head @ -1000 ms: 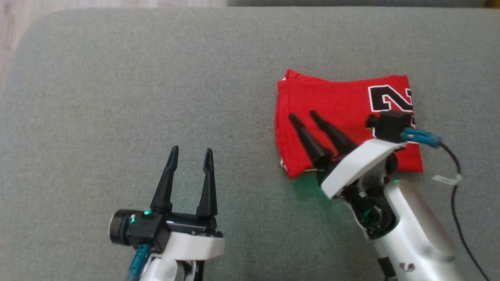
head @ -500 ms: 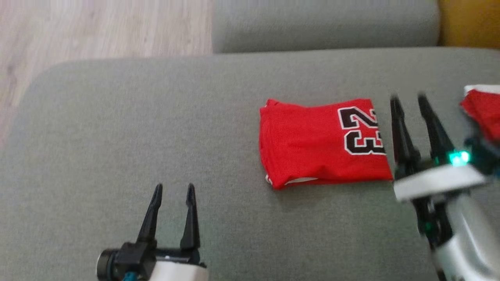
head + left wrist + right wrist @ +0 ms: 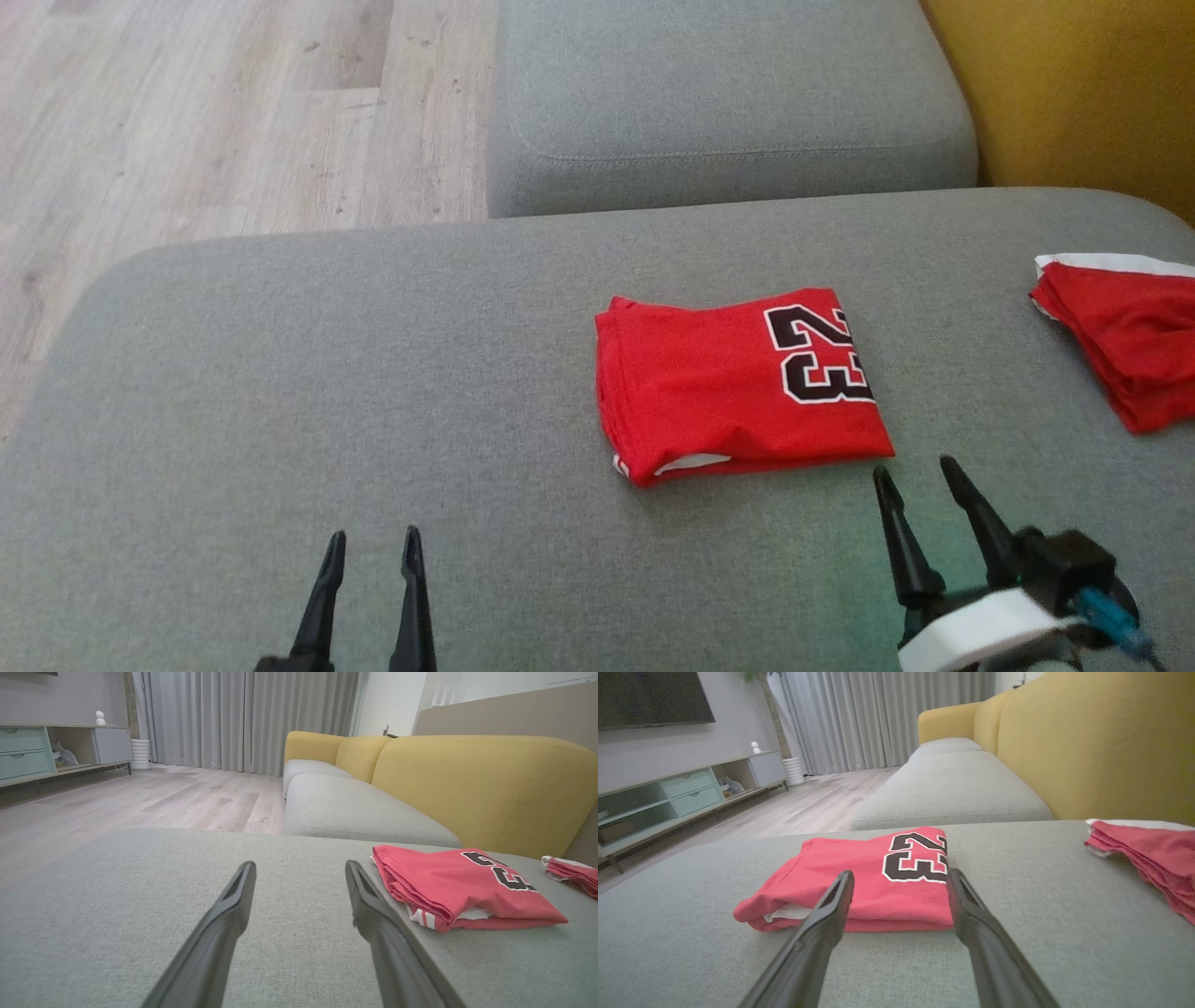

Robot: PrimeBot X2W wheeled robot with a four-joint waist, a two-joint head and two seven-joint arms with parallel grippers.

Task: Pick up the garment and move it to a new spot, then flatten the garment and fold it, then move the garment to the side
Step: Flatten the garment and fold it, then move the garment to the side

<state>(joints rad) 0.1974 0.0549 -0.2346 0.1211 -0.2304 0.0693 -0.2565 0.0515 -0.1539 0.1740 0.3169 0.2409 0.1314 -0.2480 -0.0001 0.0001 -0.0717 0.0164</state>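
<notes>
A red garment (image 3: 728, 387) with a black "23" lies folded flat on the grey sofa seat (image 3: 373, 392), right of centre. It also shows in the left wrist view as the garment (image 3: 458, 884) and in the right wrist view as the garment (image 3: 878, 877). My right gripper (image 3: 913, 485) stands open just in front of its near right corner, apart from it, holding nothing. My left gripper (image 3: 372, 546) is open and empty at the lower left, well clear of the garment.
A second red folded garment (image 3: 1130, 331) with a white edge lies at the seat's right side. Another grey cushion (image 3: 728, 103) sits beyond, with a yellow backrest (image 3: 1074, 93) to the right. Wooden floor (image 3: 187, 121) lies past the seat's left edge.
My right gripper has come off the folded garment and drawn back to its near right corner. The head camera has tilted up, bringing the far cushion, floor and second garment into view.
</notes>
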